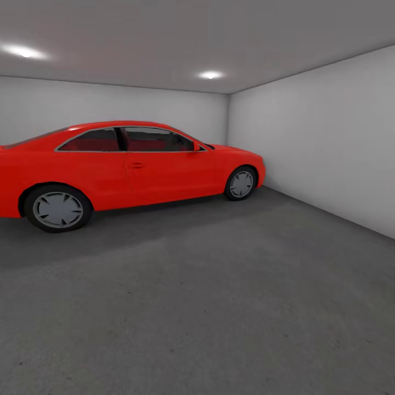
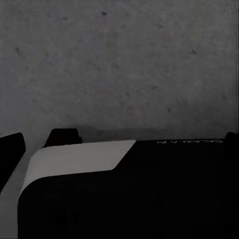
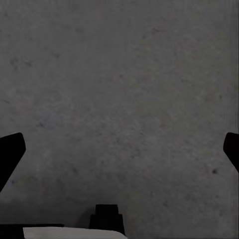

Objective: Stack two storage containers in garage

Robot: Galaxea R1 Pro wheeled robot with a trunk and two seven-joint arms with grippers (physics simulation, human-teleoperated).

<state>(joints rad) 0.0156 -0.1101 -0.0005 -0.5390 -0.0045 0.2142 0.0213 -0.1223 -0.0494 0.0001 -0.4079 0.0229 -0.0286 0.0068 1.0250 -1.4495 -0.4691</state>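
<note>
You are in the garage (image 1: pixel 307 137), with the red car (image 1: pixel 126 167) at ten o'clock and bare concrete floor (image 1: pixel 219 296) ahead. Your right gripper (image 3: pixel 119 149) hangs wide and empty over the floor. Your left gripper's (image 2: pixel 119 144) spread you cannot tell, above the robot's base (image 2: pixel 124 194).

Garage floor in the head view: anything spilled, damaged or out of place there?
Nothing stands out. The concrete floor is evenly grey and speckled, and the red car stands level near the back wall, with no visible damage.
</note>
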